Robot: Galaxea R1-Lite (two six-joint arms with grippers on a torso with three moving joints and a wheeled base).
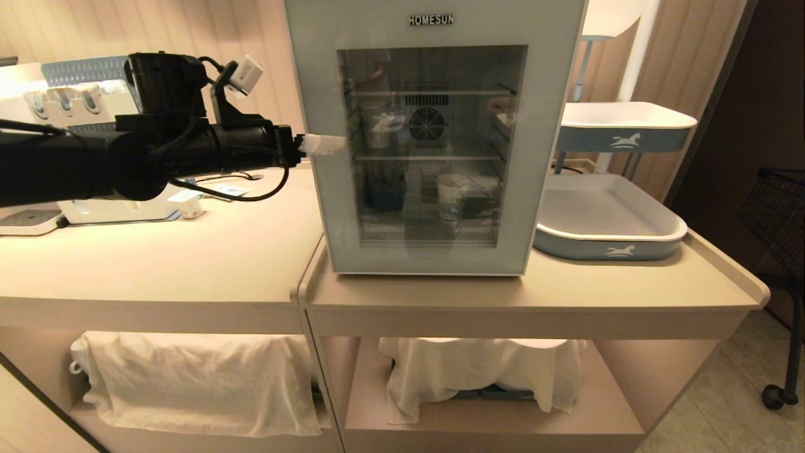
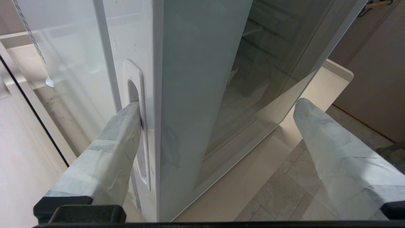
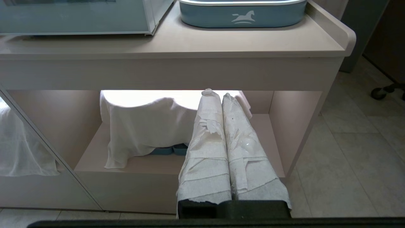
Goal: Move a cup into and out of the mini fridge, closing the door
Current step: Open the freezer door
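Note:
The mini fridge (image 1: 434,135) stands on the counter with its door (image 1: 321,207) closed. Through the dark glass a white cup (image 1: 449,196) shows on the lower wire shelf. My left gripper (image 1: 317,145) is open and straddles the door's left edge (image 2: 177,95). One taped finger (image 2: 126,126) rests in the recessed handle (image 2: 134,91) on the door's side. The other finger (image 2: 319,133) hangs free in front of the glass. My right gripper (image 3: 216,93) is shut and empty, parked low before the counter's lower shelf.
Two blue-and-white trays (image 1: 607,220) (image 1: 626,123) sit right of the fridge. A water dispenser (image 1: 69,104) and a small tub (image 1: 190,207) stand at the left. White cloths (image 1: 201,377) (image 1: 478,371) cover the lower shelves. A black wire cart (image 1: 777,214) is at far right.

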